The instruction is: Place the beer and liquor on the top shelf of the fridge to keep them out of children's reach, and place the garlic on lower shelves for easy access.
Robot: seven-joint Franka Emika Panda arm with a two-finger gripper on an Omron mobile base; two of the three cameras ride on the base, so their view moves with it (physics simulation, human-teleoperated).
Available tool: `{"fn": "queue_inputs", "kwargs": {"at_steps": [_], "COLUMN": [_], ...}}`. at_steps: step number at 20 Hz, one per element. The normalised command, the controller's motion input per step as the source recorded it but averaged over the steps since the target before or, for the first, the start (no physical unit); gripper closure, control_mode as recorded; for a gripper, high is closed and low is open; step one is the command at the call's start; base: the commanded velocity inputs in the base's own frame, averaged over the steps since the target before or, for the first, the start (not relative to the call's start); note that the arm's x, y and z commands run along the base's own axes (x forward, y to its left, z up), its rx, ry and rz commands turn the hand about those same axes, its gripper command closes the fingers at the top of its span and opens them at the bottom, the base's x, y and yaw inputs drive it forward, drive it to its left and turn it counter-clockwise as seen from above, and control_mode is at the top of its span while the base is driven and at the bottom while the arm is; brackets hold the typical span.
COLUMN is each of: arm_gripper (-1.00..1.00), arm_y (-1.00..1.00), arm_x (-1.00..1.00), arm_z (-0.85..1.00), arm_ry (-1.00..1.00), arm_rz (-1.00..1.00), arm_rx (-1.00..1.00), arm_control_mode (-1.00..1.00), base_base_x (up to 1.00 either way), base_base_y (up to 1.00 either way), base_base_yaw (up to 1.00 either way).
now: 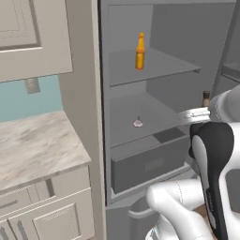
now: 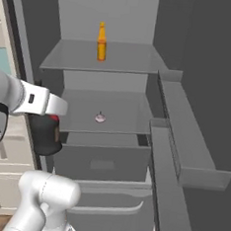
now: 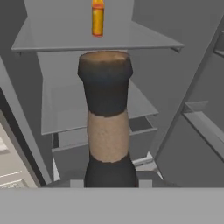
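In front of the open fridge (image 2: 202, 55), the gripper (image 2: 51, 113) is clenched on the liquor (image 2: 45, 133) — beer (image 1: 140, 52) upright on the top shelf (image 1: 164, 65), garlic (image 1: 138, 123) 1 shelf lower.

Orange-amber beer (image 1: 139, 52), black liquor (image 2: 45, 133), pinkish garlic (image 1: 138, 123), grey fridge (image 2: 202, 55)
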Motion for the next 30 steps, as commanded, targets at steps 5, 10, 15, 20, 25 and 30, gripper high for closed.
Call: {"fn": "queue_inputs", "kwargs": {"at_steps": [5, 10, 15, 20, 25, 30], "arm_gripper": [1.0, 1.0, 1.0, 1.0, 1.0, 1.0], "arm_y": [0.0, 0.0, 0.0, 0.0, 0.0, 0.0], "arm_x": [0.0, 0.0, 0.0, 0.0, 0.0, 0.0], "arm_z": [0.0, 0.0, 0.0, 0.0, 0.0, 0.0], "arm_ry": [0.0, 0.0, 0.0, 0.0, 0.0, 0.0], "arm_rz": [0.0, 0.0, 0.0, 0.0, 0.0, 0.0], "arm_rx": [0.0, 0.0, 0.0, 0.0, 0.0, 0.0], "arm_control_mode": [1.0, 1.0, 1.0, 1.0, 1.0, 1.0], "base_base_x": [0.1, 0.22, 0.29, 0.27, 0.24, 0.23], "base_base_y": [-0.36, -0.32, -0.29, -0.33, -0.35, -0.35], "base_base_yaw": [0.18, 0.21, 0.24, 0.25, 0.24, 0.19]}}
